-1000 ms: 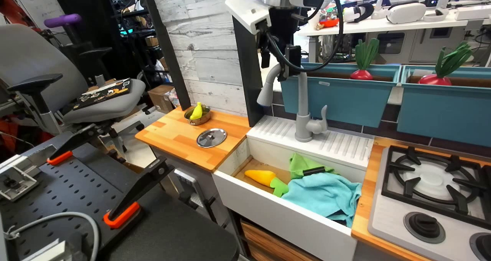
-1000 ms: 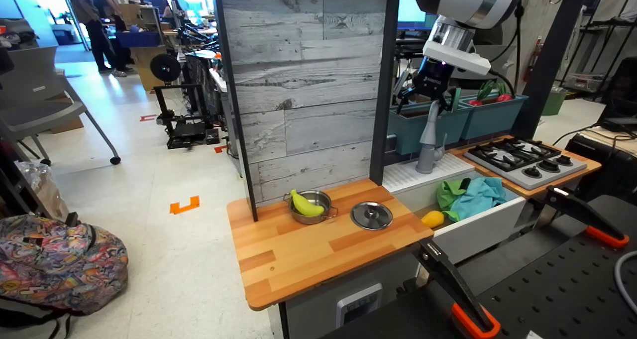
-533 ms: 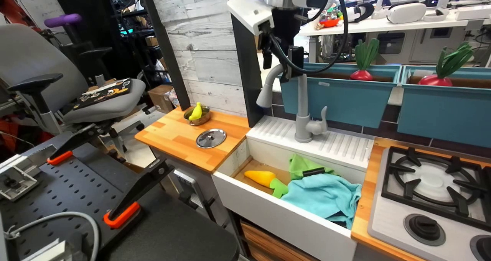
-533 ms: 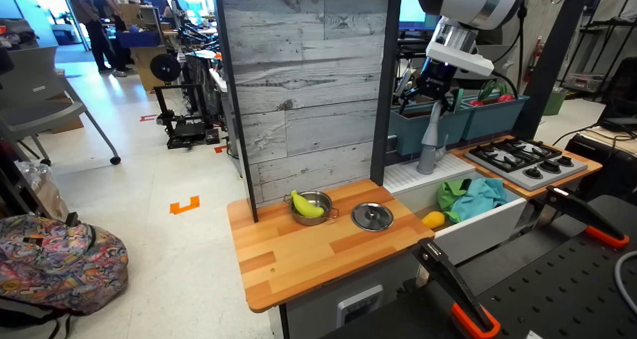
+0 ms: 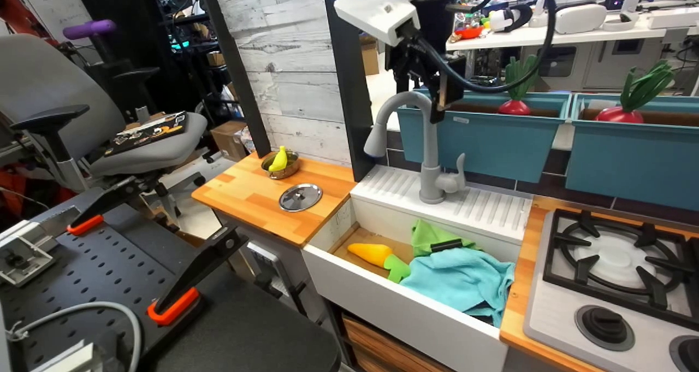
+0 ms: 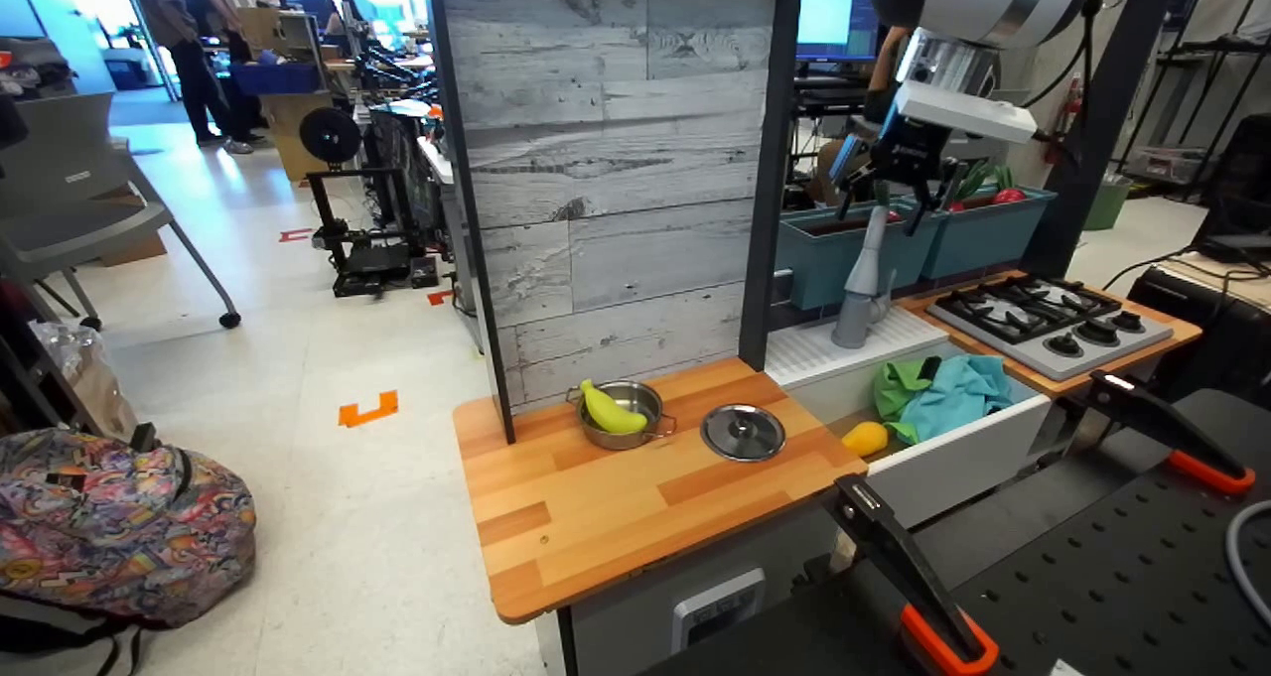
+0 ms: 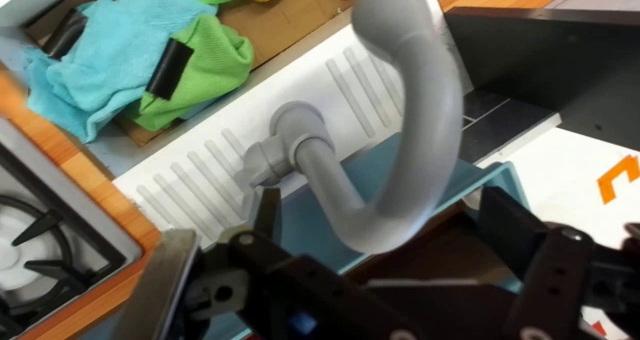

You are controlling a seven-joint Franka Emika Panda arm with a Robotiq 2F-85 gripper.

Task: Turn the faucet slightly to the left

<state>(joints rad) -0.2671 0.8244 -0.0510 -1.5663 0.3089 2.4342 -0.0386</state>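
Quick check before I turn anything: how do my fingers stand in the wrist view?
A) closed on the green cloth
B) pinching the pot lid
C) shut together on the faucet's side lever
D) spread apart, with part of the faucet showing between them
D: in the wrist view the fingers stand well apart, and the top of the grey faucet shows in the gap between them.
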